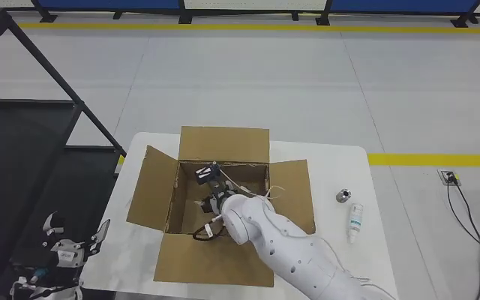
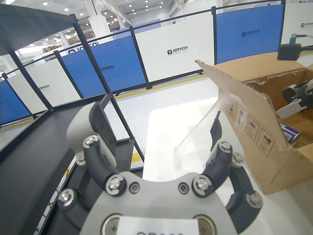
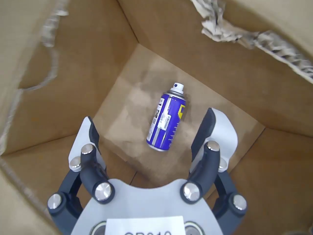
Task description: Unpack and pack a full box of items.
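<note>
An open cardboard box [image 1: 225, 146] stands in the middle of the white table [image 1: 337, 165], its four flaps folded outward. On the box floor lies a blue spray can [image 3: 167, 121] with a white nozzle. My right gripper [image 3: 149, 117] hangs inside the box just above the can, open, with a finger on either side of it and not touching it. From above, the right arm enters the box over the near right flap [image 1: 214, 206]. My left gripper [image 2: 155, 113] is open and holds nothing, off the table's left side [image 1: 75, 225], pointing forward and upward toward the far fence.
A white tube [image 1: 355, 222] and a small round metal piece [image 1: 343, 196] lie on the table to the right of the box. A black metal rack [image 1: 37, 150] stands close to the table's left edge, beside the left gripper.
</note>
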Robot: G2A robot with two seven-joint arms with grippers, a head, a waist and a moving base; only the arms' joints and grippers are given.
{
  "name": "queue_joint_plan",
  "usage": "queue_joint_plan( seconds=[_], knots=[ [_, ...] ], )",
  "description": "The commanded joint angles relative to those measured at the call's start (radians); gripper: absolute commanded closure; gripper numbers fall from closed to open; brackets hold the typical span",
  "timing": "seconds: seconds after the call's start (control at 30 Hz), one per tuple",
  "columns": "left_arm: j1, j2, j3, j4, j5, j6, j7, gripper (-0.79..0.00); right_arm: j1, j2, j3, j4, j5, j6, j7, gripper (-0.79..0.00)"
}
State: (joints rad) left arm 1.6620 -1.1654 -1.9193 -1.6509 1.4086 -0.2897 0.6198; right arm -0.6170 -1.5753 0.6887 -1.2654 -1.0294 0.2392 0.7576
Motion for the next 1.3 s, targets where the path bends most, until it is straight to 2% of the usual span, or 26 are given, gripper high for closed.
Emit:
queue_joint_plan(
  seconds=[0.0, 0.17, 0.33, 0.53, 0.63, 0.73, 0.77, 0.8, 0.87, 0.9, 0.93, 1.0, 1.07, 1.13, 1.27],
  knots=[
    [-0.001, 0.000, 0.001, -0.001, 0.003, 0.000, -0.001, -0.785, -0.103, 0.037, 0.057, -0.166, -0.069, -0.025, 0.008, 0.000],
    [-0.004, 0.000, 0.005, -0.007, 0.012, -0.003, -0.006, -0.785, -0.382, 0.117, 0.231, -0.536, -0.210, -0.125, -0.020, 0.000],
    [-0.006, 0.000, 0.016, -0.018, 0.023, -0.003, -0.008, -0.785, -0.605, 0.159, 0.398, -0.759, -0.222, -0.212, -0.127, 0.000],
    [-0.005, 0.000, 0.025, -0.027, 0.035, 0.000, -0.008, -0.785, -0.789, 0.185, 0.589, -0.877, -0.177, -0.237, -0.221, 0.000],
    [-0.005, 0.000, 0.029, -0.029, 0.039, -0.002, -0.008, -0.785, -0.844, 0.189, 0.683, -0.887, -0.145, -0.177, -0.271, 0.000],
    [-0.007, 0.000, 0.034, -0.031, 0.045, -0.002, -0.009, -0.785, -0.871, 0.187, 0.750, -0.869, -0.135, -0.065, -0.325, 0.000],
    [-0.007, 0.000, 0.035, -0.032, 0.046, -0.001, -0.010, -0.785, -0.878, 0.187, 0.775, -0.861, -0.126, -0.025, -0.339, -0.092],
    [-0.007, -0.001, 0.036, -0.033, 0.046, 0.000, -0.011, -0.785, -0.883, 0.186, 0.794, -0.853, -0.114, 0.007, -0.343, -0.256],
    [-0.009, 0.000, 0.039, -0.034, 0.050, 0.001, -0.014, -0.785, -0.885, 0.186, 0.832, -0.826, -0.123, 0.070, -0.325, -0.369],
    [-0.010, 0.000, 0.041, -0.036, 0.053, 0.002, -0.015, -0.785, -0.878, 0.186, 0.843, -0.807, -0.143, 0.107, -0.300, -0.523],
    [-0.010, 0.000, 0.042, -0.037, 0.054, 0.002, -0.016, -0.785, -0.868, 0.187, 0.847, -0.782, -0.175, 0.136, -0.271, -0.548],
    [-0.011, 0.000, 0.045, -0.038, 0.060, 0.003, -0.019, -0.785, -0.830, 0.189, 0.838, -0.720, -0.262, 0.193, -0.190, -0.727],
    [-0.013, 0.000, 0.049, -0.040, 0.063, 0.003, -0.022, -0.785, -0.774, 0.190, 0.827, -0.651, -0.328, 0.233, -0.106, -0.779],
    [-0.014, 0.000, 0.052, -0.042, 0.067, 0.003, -0.024, -0.785, -0.710, 0.188, 0.814, -0.580, -0.367, 0.278, -0.033, -0.757],
    [-0.014, 0.000, 0.054, -0.046, 0.077, 0.001, -0.017, -0.785, -0.605, 0.188, 0.814, -0.444, -0.411, 0.289, 0.106, -0.711]
  ],
)
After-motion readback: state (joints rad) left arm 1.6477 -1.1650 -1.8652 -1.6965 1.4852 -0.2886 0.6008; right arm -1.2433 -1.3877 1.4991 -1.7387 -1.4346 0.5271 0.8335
